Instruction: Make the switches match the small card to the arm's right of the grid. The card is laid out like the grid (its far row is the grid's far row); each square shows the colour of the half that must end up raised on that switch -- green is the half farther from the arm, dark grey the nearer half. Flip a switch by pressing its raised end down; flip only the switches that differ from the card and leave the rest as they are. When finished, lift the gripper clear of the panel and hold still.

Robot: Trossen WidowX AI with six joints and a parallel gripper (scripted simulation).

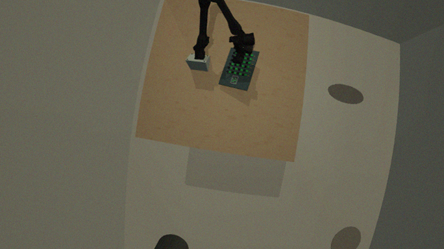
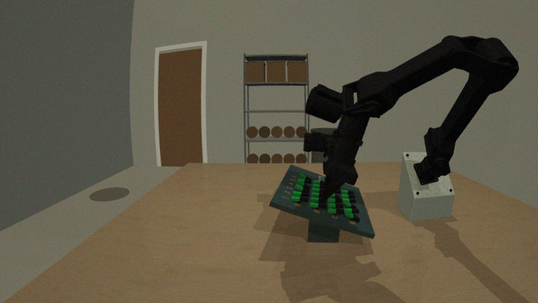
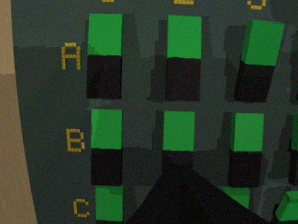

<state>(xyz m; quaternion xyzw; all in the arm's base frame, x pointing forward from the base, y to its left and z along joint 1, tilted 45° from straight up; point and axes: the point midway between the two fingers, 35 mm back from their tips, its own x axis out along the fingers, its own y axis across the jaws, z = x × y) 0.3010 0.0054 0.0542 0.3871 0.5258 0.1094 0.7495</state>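
Switch B2 [image 3: 178,131] lies right under the closed, empty hand [image 1: 236,61] [image 2: 323,202] [image 3: 176,173]; a sideways slip while pressing could tip neighbouring switches beside it.

Tilted green-and-black switch panel [image 1: 226,81] [image 2: 282,192] [image 3: 37,115]

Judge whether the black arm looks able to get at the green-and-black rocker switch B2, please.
Probably yes: the closed black gripper hovers over or touches its dark half, with nothing visibly between.

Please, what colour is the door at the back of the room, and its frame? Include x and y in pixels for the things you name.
The door [image 2: 180,109] is brown, its frame [image 2: 204,101] whitish; exterior view shows it best.
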